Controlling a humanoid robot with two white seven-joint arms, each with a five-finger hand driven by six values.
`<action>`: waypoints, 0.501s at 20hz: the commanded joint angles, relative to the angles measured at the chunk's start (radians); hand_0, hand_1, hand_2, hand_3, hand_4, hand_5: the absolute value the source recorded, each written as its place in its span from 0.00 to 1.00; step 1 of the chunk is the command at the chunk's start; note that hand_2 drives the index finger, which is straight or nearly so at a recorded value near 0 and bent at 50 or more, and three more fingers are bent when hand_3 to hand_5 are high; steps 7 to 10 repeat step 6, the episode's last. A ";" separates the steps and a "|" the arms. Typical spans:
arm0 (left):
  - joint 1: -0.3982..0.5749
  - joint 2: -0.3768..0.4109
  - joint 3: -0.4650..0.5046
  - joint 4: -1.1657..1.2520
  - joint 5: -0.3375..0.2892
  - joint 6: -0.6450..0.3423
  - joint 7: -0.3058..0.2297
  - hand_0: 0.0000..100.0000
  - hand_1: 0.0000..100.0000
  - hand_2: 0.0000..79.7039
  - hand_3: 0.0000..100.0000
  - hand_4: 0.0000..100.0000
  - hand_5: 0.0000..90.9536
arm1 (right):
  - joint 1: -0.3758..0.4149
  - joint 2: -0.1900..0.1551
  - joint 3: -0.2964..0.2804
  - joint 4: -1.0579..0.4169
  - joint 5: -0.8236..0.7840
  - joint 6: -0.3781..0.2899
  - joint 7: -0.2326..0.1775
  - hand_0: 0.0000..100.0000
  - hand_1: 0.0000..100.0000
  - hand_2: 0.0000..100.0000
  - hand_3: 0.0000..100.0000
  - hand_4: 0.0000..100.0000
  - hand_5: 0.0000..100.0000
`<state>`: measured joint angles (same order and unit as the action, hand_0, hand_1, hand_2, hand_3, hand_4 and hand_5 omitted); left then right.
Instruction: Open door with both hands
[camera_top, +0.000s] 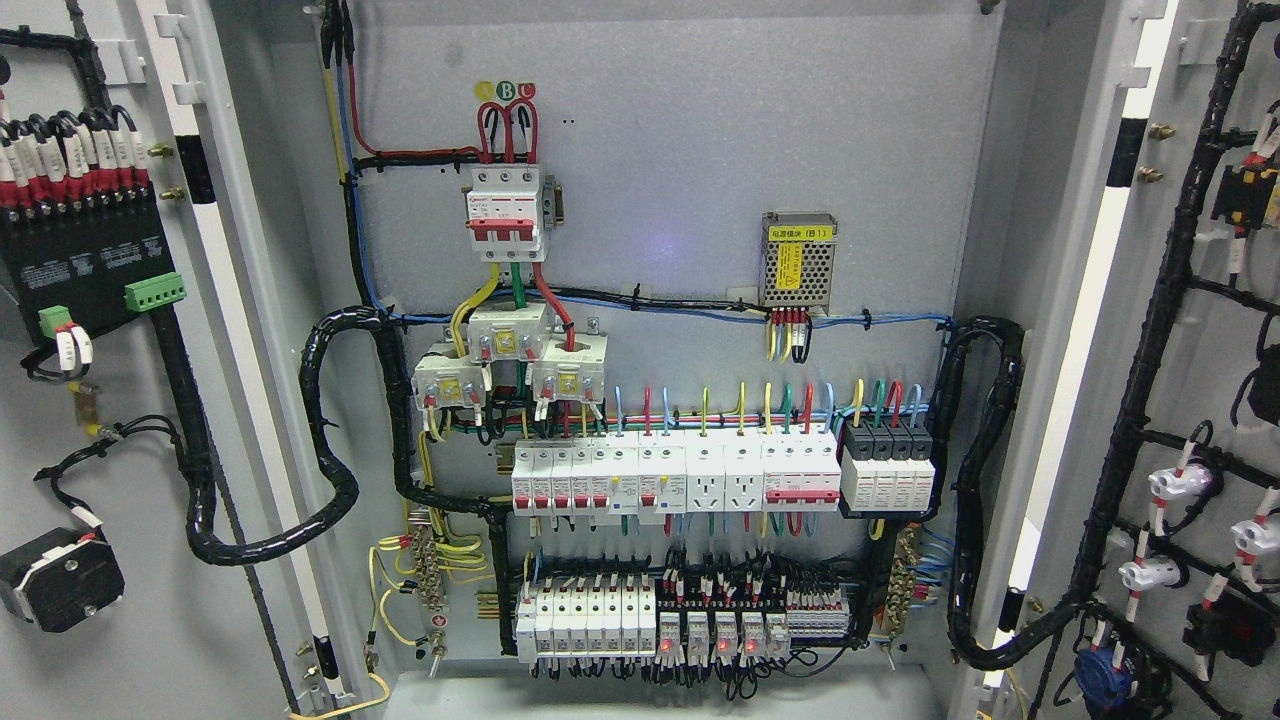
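Left door (110, 420) and right door (1210, 380) swung wide (wiring on both). Cabinet (680, 180) interior exposed. No hands visible; grip state unknowable.

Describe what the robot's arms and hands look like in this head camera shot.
Neither arm nor hand shows in the head view, so their colours, shapes and cables cannot be told. The picture holds only the open cabinet: left door, right door, grey back panel with rows of white breakers and black cable looms.
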<state>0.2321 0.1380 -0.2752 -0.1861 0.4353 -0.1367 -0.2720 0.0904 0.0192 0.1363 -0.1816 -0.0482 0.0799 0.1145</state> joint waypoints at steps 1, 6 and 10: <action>-0.011 -0.040 -0.002 0.056 -0.009 0.014 0.002 0.00 0.00 0.00 0.00 0.00 0.00 | -0.006 0.042 -0.001 0.142 0.025 -0.003 -0.006 0.19 0.00 0.00 0.00 0.00 0.00; -0.027 -0.048 -0.001 0.048 -0.009 0.009 0.000 0.00 0.00 0.00 0.00 0.00 0.00 | -0.003 0.048 -0.001 0.151 0.027 0.003 -0.006 0.19 0.00 0.00 0.00 0.00 0.00; -0.027 -0.048 -0.001 0.048 -0.009 0.009 0.000 0.00 0.00 0.00 0.00 0.00 0.00 | -0.003 0.048 -0.001 0.151 0.027 0.003 -0.006 0.19 0.00 0.00 0.00 0.00 0.00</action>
